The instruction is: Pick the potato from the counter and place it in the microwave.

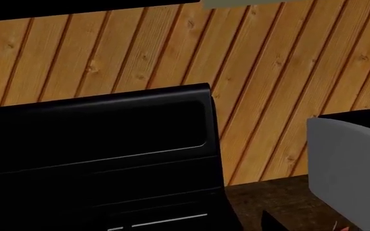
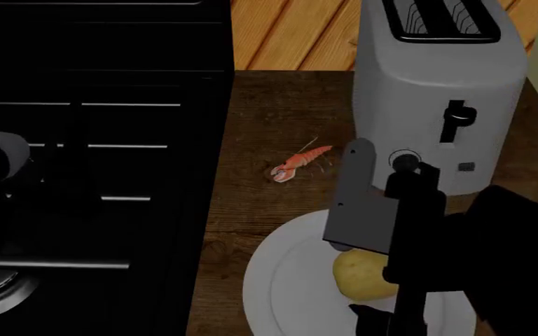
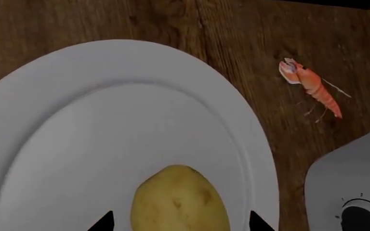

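Potato point(image 3: 179, 199) on white plate point(image 3: 95, 120), tapered end toward shrimp point(image 3: 313, 86).

From the head camera my right arm covers the potato point(image 2: 361, 274) on its right side and much of the plate point(image 2: 283, 280), whose near rim runs off frame. In the right wrist view only 2 dark fingertips point(image 3: 104, 221) show, so I can't judge the jaws. The left gripper is only partly visible.
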Controlling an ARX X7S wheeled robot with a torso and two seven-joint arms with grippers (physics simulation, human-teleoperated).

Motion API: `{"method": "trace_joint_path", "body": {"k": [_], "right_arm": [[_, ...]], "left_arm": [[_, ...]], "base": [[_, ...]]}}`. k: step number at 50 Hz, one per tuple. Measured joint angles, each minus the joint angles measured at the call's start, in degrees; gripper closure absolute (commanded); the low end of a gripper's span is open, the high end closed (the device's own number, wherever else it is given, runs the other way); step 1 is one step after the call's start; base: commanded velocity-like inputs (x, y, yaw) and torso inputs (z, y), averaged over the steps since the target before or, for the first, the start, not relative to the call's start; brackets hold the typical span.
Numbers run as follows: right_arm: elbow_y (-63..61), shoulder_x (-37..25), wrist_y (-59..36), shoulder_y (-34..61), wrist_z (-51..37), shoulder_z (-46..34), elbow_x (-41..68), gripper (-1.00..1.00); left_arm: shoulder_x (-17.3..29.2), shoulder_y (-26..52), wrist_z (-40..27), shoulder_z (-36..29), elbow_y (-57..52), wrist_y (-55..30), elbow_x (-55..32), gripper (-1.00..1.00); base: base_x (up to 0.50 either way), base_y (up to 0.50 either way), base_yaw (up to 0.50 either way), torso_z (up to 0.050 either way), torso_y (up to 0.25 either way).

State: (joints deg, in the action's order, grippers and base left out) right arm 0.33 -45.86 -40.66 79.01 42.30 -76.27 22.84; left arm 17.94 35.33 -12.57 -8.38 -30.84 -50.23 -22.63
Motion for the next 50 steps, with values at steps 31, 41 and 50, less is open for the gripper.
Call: {"method": "trace_joint_path", "body": {"k": [31,41,50], "right_arm": [[5.8,1.8,2.9,-1.7,-0.2,-0.2,-0.8,1.0],[6.5,2.1,2.6,-1.8,-0.4,-0.1,0.1,1.0],[5.4,1.8,1.6,-1.5,-0.5,0.0,0.4,1.0]], "left_arm": [[0.5,0.0,-0.3,-0.7,1.3,1.2,-0.1,-1.0],[0.6,0.0,-0.4,-0.8,1.6,1.4,-0.3,-1.0],[0.7,-0.1,-0.6,-0.7,1.5,1.4,-0.5,-1.0]], "base": [[0.0,0.0,0.0,0.0,0.0],[0.0,0.0,0.0,0.0,0.0],[0.0,0.0,0.0,0.0,0.0]]}}
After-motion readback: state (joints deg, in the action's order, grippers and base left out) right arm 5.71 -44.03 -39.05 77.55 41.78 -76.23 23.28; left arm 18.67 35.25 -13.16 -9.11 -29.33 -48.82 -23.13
